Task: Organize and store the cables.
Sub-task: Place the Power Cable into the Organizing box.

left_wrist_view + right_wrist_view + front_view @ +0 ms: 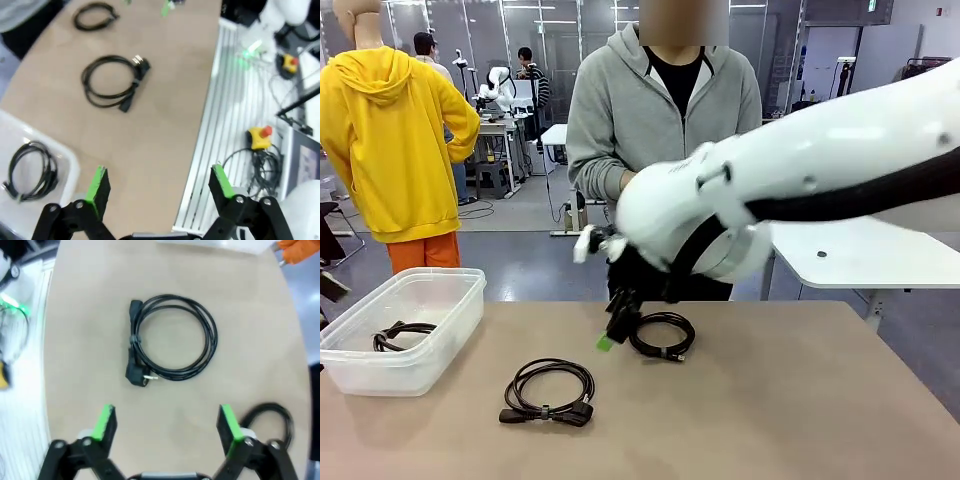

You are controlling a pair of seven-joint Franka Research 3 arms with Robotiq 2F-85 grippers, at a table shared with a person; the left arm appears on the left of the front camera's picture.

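I'm hovering my right end effector (166, 415) wide, empty; power cord coil (133, 340) lying just ahead, best bet is straddling its tied side.

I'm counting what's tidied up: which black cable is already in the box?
The cable in the clear bin; the large coil and small coil lie on the table.
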